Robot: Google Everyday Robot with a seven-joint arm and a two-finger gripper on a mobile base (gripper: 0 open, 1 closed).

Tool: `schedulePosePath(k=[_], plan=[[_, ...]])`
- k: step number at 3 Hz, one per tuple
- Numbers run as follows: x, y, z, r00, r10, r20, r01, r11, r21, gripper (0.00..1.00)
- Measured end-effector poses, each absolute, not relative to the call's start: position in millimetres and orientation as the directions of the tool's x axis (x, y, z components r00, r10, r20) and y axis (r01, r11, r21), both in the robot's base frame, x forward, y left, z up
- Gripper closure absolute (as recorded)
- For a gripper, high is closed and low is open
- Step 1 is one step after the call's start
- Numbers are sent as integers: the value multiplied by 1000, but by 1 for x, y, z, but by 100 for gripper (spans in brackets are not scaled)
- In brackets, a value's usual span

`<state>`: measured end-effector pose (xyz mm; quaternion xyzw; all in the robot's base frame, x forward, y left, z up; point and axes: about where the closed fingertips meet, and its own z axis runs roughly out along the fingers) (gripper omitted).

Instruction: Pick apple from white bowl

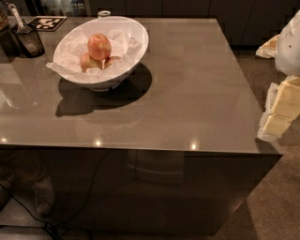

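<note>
The apple (99, 46), round, glossy and red-orange, sits on top of crumpled white paper in the white bowl (137, 37) at the table's far left. Two paler tan-pink fruits (89, 62) lie just below it in the same bowl. My gripper (277, 112), cream-coloured, hangs at the right edge of the view, beyond the table's right side and far from the bowl. The white arm (290, 44) shows above it.
The bowl stands on a glossy grey-brown table (187, 93). A small dark container with a utensil (29, 41) stands at the far left corner. A black-and-white marker card (47, 22) and a small white lid (104, 14) lie behind the bowl. Cables run on the floor at bottom left.
</note>
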<state>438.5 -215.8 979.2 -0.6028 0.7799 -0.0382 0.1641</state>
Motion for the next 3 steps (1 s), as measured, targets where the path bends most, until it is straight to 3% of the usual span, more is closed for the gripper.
schedulePosePath(k=[2,3], plan=[[459,-211,996,-264,-935,-237,-911,322,-257,0],[503,-197,1010,-310,-915,-259,-906,367,-213,0]])
